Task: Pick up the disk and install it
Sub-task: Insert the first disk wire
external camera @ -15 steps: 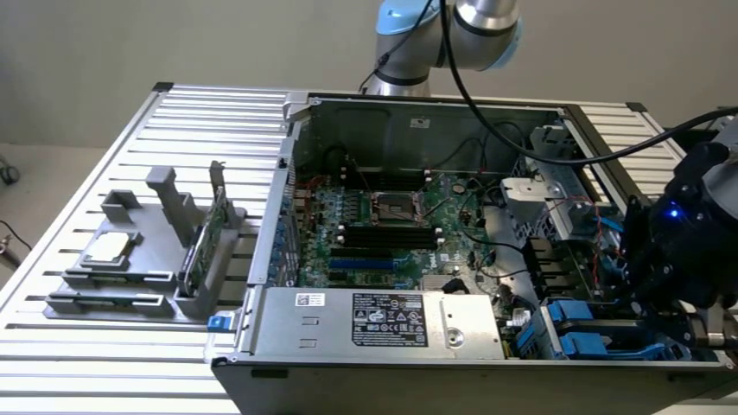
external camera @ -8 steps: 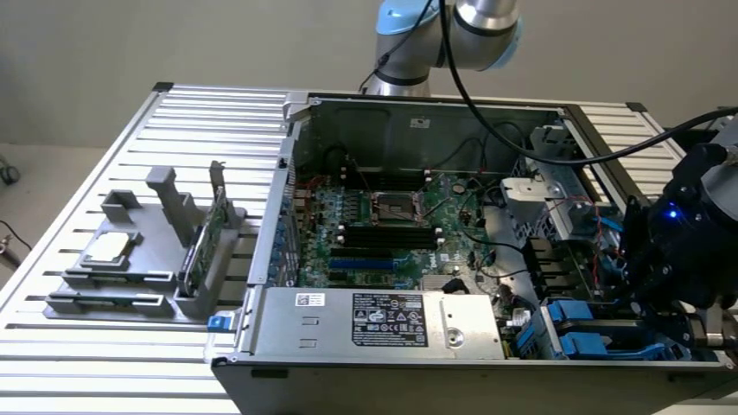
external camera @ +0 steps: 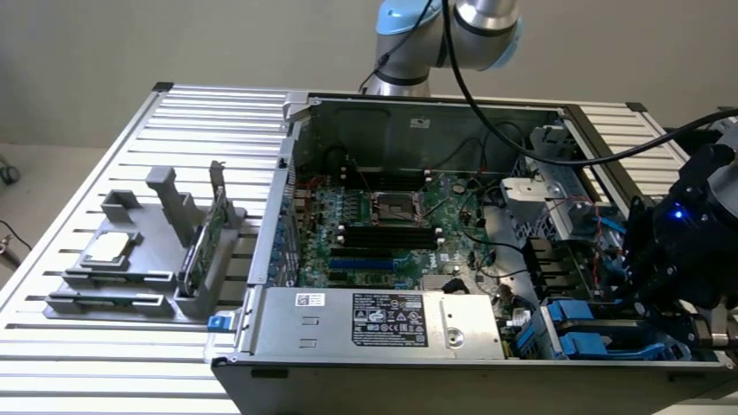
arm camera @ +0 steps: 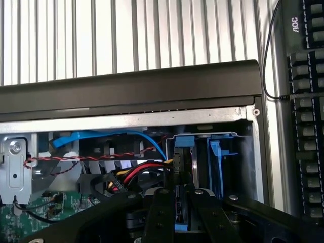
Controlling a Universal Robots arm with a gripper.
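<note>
Reaches from a grey and light-blue jointed base (external camera: 444,35) behind the computer case (external camera: 403,112), then reappears as a dark wrist assembly with a small blue light at the case's front corner on the exterior view's right. Hangs with the gripper (external camera: 680,324) lowered over that corner's drive bay, just above the case's edge. Points down into the case in the wrist view, gripper (arm camera: 183,202) with two black fingers (arm camera: 161,212) drawn close together, nearly parallel, clamped around the blue-framed disk (arm camera: 183,152) standing on edge between them
</note>
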